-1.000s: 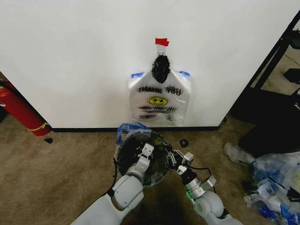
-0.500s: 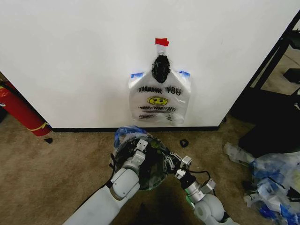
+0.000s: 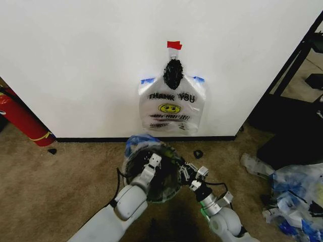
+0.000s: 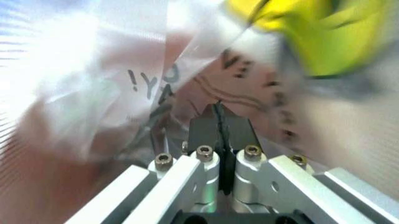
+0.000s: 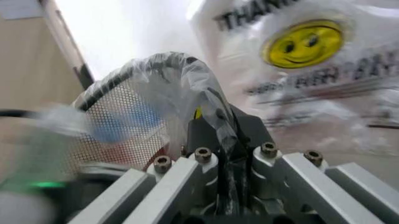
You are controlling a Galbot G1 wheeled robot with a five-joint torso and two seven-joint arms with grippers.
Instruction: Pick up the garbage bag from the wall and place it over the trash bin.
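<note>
The trash bin [image 3: 132, 177], round and black with mesh sides [image 5: 118, 126], stands on the carpet just in front of the wall [image 3: 75, 60]. The garbage bag [image 3: 139, 141], thin clear plastic with blue patches, lies crumpled over the bin's top. My left gripper [image 3: 154, 161] reaches down inside the bin, its jaws pressed together [image 4: 219, 109] with clear film all around them. My right gripper [image 3: 189, 171] is at the bin's right rim, shut [image 5: 221, 116] with a fold of the garbage bag [image 5: 168, 79] running down between its fingers.
A white "THANK YOU" smiley bag [image 3: 171, 108] hangs taped to the wall above the bin. A red fire extinguisher [image 3: 20, 121] leans at the left. A heap of plastic bags [image 3: 292, 196] lies at the right, below a black rack [image 3: 298, 60]. A small black piece [image 3: 198, 154] lies on the carpet.
My left gripper went toward the bin's far left rim and has come back a little toward the middle. The right gripper has hardly moved. The bag's folds have shifted on the bin.
</note>
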